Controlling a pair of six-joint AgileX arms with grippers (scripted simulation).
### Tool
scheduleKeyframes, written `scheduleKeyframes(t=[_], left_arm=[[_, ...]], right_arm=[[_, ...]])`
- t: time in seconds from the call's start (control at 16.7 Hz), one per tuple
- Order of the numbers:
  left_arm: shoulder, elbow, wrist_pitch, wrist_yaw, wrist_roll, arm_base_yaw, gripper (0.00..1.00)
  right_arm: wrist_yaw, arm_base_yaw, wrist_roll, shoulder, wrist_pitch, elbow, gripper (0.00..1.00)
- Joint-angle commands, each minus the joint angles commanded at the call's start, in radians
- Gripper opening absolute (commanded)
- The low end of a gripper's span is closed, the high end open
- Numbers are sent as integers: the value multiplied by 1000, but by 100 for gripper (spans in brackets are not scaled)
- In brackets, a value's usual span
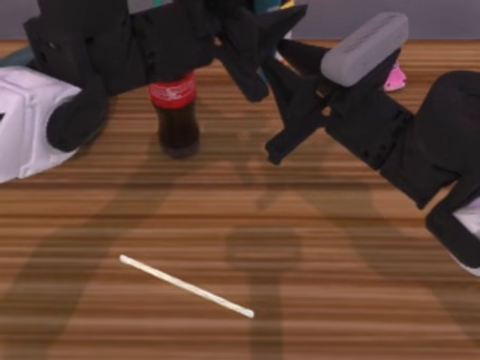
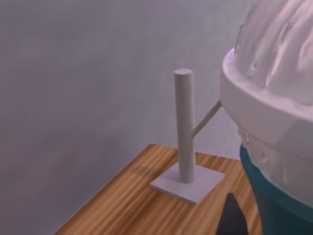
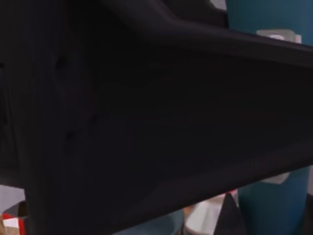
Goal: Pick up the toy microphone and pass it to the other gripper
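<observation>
Toy microphone: slim teal-handled toy microphone (image 2: 274,147) with round silvery-grey head, raised at the table's far edge, directly against both grippers; long axis cannot be told.
Left gripper (image 1: 255,45): reaching rightward; finger opening cannot be told.
Right gripper (image 1: 289,101): reaching leftward, meeting the left one; grip cannot be told.
Nearer arm: neither; handover point, I judge.

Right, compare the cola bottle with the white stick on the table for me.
The cola bottle stands upright near the table's far edge, while the white stick lies flat nearer the front. The bottle is dark and stout with a red label; the stick is thin, plain and pale. The left arm reaches over the bottle, whereas the stick lies in the open. Both rest on the wooden table.
</observation>
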Motion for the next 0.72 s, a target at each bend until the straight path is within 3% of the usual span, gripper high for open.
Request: scheduleKeyframes(t=[0.3,0.72], left_arm=[[0,0,0,0,0,0,0],[0,0,0,0,0,0,0]], right_arm=[[0,0,0,0,0,0,0],[0,0,0,0,0,0,53]])
